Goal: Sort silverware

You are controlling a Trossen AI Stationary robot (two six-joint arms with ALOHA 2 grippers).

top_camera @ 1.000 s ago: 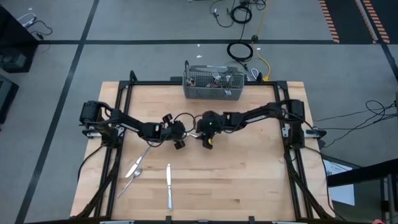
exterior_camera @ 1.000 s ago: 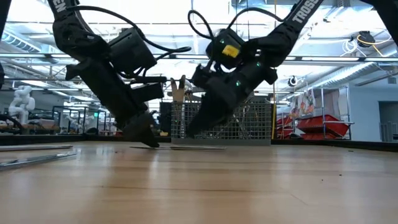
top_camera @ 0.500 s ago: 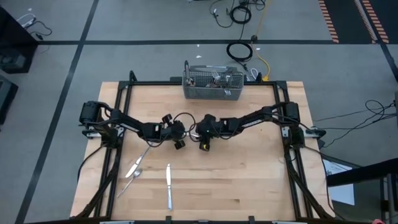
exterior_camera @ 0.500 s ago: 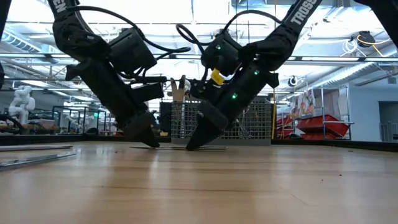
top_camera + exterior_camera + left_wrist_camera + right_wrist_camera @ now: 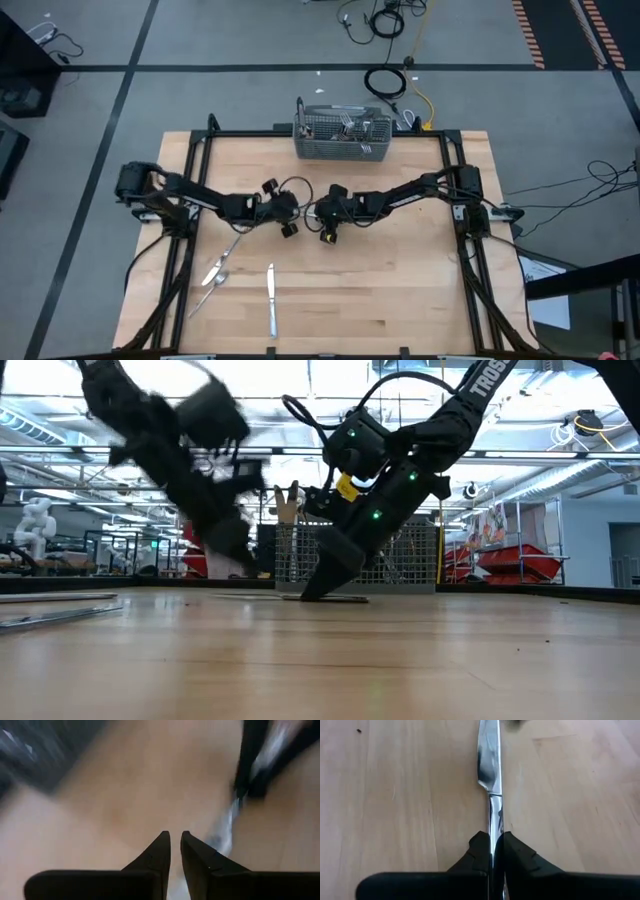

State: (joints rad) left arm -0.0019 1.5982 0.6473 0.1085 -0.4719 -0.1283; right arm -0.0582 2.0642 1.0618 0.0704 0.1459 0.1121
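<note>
A silver table knife [image 5: 489, 765] lies on the wooden table between my two grippers, near the table's middle; it also shows in the low view [image 5: 335, 598]. My right gripper [image 5: 495, 837] is shut on it and shows in the high view [image 5: 317, 213]. My left gripper [image 5: 175, 836] hangs a little above the table just left of the knife, with only a narrow gap between its fingers and nothing in it; the low view [image 5: 235, 560] shows it blurred. More silverware stands in the wire basket [image 5: 343, 133]. My right gripper pinches the knife's handle [image 5: 495, 822] between its two fingers. The fingers slant down from the table's right and lie along the knife, whose blade [image 5: 487, 755] runs on ahead of them. The knife lies on the table.
A fork [image 5: 218, 268] and two more knives lie on the table's near left part. The basket stands at the far edge. Black frame rails [image 5: 470, 270] run along the table's left and right sides.
My right gripper has come down onto the table and now has the knife. My left gripper has risen off the table and drawn back a little toward the left.
</note>
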